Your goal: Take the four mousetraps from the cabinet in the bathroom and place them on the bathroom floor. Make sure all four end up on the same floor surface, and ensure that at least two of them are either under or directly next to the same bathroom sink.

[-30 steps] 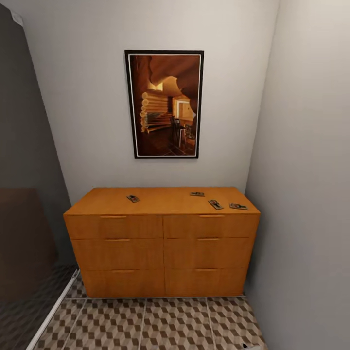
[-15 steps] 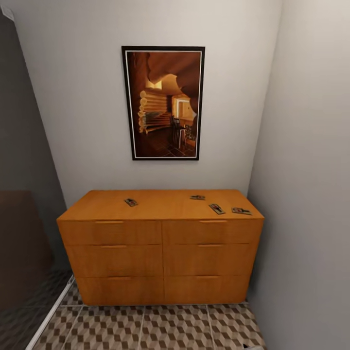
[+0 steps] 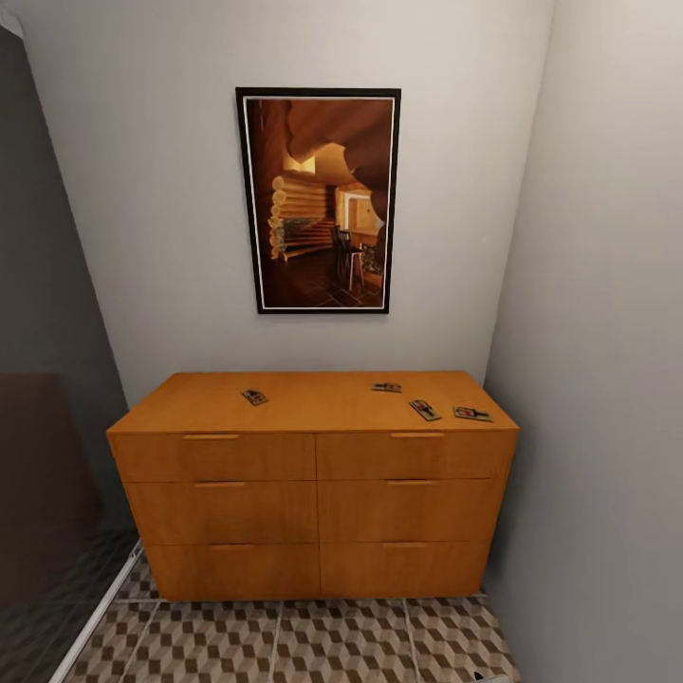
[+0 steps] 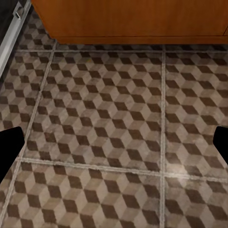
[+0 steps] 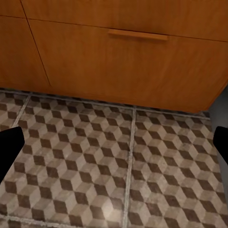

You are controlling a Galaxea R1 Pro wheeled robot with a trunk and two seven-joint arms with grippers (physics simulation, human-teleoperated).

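A dark glass panel (image 3: 47, 455) is standing along the left edge of the head view, with a pale rail (image 3: 95, 617) running at its foot. Beside it, the cabinet (image 3: 313, 512) is sitting square against the back wall, a framed picture (image 3: 318, 199) hanging above it. The mousetraps are lying on its flat top: one mousetrap (image 3: 253, 396) is resting alone toward the left, well apart from the rest; a second mousetrap (image 3: 386, 387) is lying further back on the right; a third mousetrap (image 3: 424, 410) is lying angled just in front of it; and a fourth mousetrap (image 3: 471, 414) is sitting near the right end. The bathroom floor (image 3: 285, 645) is spreading out in front of the cabinet.

The left gripper (image 4: 114, 145) is pointing down at the tiles close to the cabinet's base, its dark fingertips (image 4: 9, 142) showing at opposite edges of its wrist view, spread wide and holding nothing. The right gripper (image 5: 114, 147) is also hanging low, aimed at the floor and the bottom drawer (image 5: 123, 66) with its slab handle (image 5: 137, 35); its fingers (image 5: 9, 142) are likewise parted wide, carrying nothing.
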